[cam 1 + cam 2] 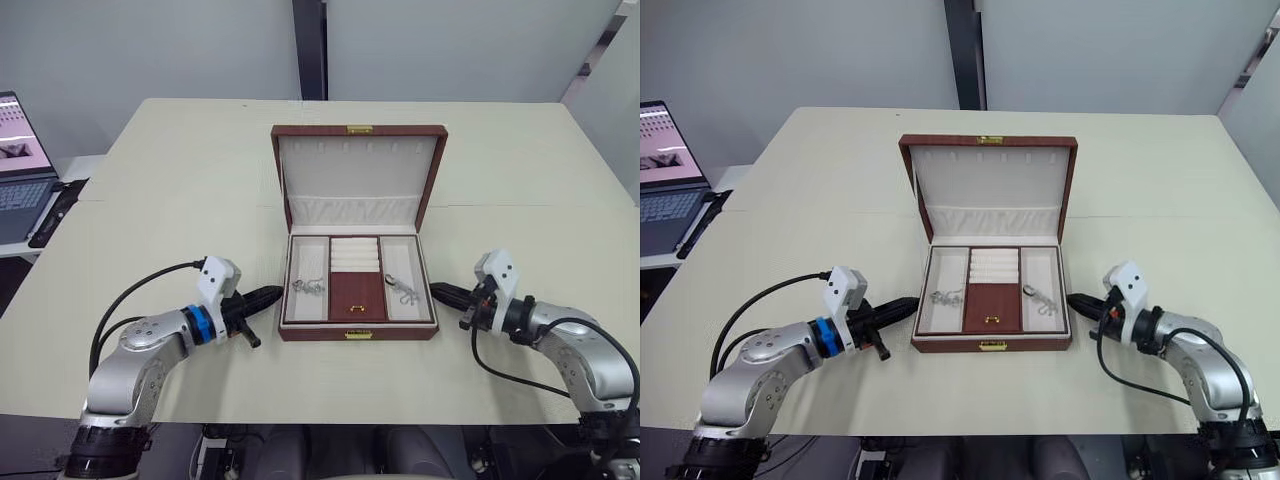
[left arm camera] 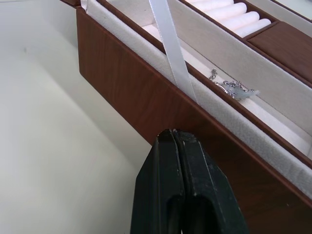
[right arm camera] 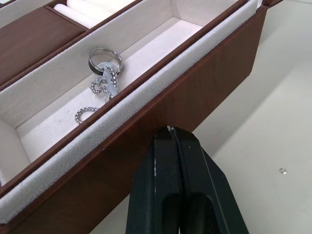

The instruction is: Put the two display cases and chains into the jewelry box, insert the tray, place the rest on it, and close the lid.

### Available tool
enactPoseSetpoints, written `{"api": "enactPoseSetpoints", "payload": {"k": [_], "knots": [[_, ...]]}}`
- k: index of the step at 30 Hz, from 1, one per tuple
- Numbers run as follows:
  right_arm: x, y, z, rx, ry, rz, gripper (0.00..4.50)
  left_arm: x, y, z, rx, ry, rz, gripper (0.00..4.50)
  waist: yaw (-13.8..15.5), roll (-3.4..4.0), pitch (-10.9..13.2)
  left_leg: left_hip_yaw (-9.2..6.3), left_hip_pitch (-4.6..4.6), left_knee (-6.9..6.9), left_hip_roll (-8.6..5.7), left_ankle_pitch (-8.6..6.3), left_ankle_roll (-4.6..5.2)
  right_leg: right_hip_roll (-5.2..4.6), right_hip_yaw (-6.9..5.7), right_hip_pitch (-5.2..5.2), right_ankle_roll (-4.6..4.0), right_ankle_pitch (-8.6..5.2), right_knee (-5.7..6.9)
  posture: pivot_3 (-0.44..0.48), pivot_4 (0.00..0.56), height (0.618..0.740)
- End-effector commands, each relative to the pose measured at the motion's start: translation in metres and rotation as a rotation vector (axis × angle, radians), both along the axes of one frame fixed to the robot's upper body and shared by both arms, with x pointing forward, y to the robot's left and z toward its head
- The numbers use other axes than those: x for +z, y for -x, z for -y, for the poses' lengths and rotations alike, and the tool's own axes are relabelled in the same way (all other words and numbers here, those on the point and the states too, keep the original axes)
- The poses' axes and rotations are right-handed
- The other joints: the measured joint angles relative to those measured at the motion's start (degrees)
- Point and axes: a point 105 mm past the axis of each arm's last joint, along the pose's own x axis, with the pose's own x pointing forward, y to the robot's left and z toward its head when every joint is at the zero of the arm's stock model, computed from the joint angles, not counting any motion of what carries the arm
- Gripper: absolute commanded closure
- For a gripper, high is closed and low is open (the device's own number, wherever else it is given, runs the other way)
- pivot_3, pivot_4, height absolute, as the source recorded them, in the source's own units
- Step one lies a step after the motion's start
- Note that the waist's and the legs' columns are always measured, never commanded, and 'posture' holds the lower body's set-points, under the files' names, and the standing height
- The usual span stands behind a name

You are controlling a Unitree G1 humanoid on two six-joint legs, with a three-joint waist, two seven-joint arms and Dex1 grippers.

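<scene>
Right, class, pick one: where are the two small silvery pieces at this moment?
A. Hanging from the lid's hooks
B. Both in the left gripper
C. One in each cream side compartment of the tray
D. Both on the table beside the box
C: one silvery piece lies in the tray's left side compartment and the other silvery piece in its right one, inside the open jewelry box.

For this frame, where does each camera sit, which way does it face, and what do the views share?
Left and right eye views: on the head, looking forward and down at the open jewelry box on the table; both arms show.
Left wrist view: looks along the shut left gripper at the box's side wall.
Right wrist view: looks along the shut right gripper at the opposite wall.
Shared: the tray with a silvery piece in each side compartment.
</scene>
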Motion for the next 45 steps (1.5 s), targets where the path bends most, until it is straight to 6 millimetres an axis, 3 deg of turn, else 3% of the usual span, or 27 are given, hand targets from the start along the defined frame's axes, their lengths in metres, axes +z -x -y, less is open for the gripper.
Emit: {"api": "enactPoseSetpoints", "payload": {"k": [1, 12, 17, 25, 28, 36, 45], "knots": [[0.009, 0.020, -0.026, 0.134, -0.061, 0.000, 4.49, 0.005, 0.020, 0.023, -0.125, 0.045, -0.006, 4.50, 0.0, 0.00, 0.0, -0.01, 0.00, 0.00, 0.00, 0.00, 0.00, 0.00, 0.01, 0.00, 0.00, 0.00, -0.01, 0.000, 0.150, 0.740], [0.006, 0.036, -0.029, 0.147, -0.066, -0.041, 4.49, -0.001, 0.029, 0.009, -0.098, 0.029, -0.029, 4.50, 0.0, 0.00, 0.0, 0.02, 0.06, -0.03, 0.01, 0.00, 0.00, 0.02, 0.00, 0.02, 0.00, 0.00, 0.00, 0.000, 0.150, 0.740], [0.006, 0.033, -0.027, 0.124, -0.061, -0.032, 4.49, 0.000, 0.030, 0.011, -0.102, 0.031, -0.029, 4.50, 0.0, 0.00, 0.0, 0.02, 0.06, -0.03, 0.01, 0.00, 0.00, 0.02, 0.00, 0.03, 0.00, 0.00, 0.00, 0.000, 0.150, 0.740], [0.005, 0.024, -0.011, 0.054, -0.032, -0.005, 4.49, 0.008, 0.021, 0.003, -0.062, 0.039, 0.039, 4.50, 0.0, 0.00, 0.0, 0.03, 0.06, -0.03, 0.00, 0.00, 0.00, 0.03, 0.00, 0.03, 0.00, 0.00, 0.00, 0.000, 0.150, 0.740], [0.013, 0.014, 0.011, -0.002, -0.023, 0.025, 4.49, 0.026, 0.018, -0.013, -0.020, 0.030, 0.173, 4.50, 0.1, -0.02, 0.0, 0.02, 0.05, -0.01, 0.00, 0.00, -0.01, 0.02, -0.01, 0.02, 0.00, 0.00, 0.01, 0.000, 0.150, 0.740], [0.035, -0.020, 0.049, -0.039, 0.033, 0.116, 4.49, 0.076, 0.070, -0.019, -0.010, 0.121, 0.417, 4.50, -0.1, -0.02, 0.0, 0.08, 0.06, -0.04, 0.03, 0.00, 0.00, 0.00, 0.07, 0.04, 0.00, 0.00, -0.03, 0.000, 0.150, 0.740], [0.063, -0.065, 0.068, -0.048, 0.059, 0.212, 4.49, 0.107, 0.119, -0.020, 0.038, 0.140, 0.441, 4.50, -0.1, -0.02, 0.0, 0.06, 0.08, -0.01, 0.00, 0.00, 0.00, -0.02, 0.14, 0.10, -0.01, 0.00, -0.06, 0.000, 0.150, 0.740]]}}
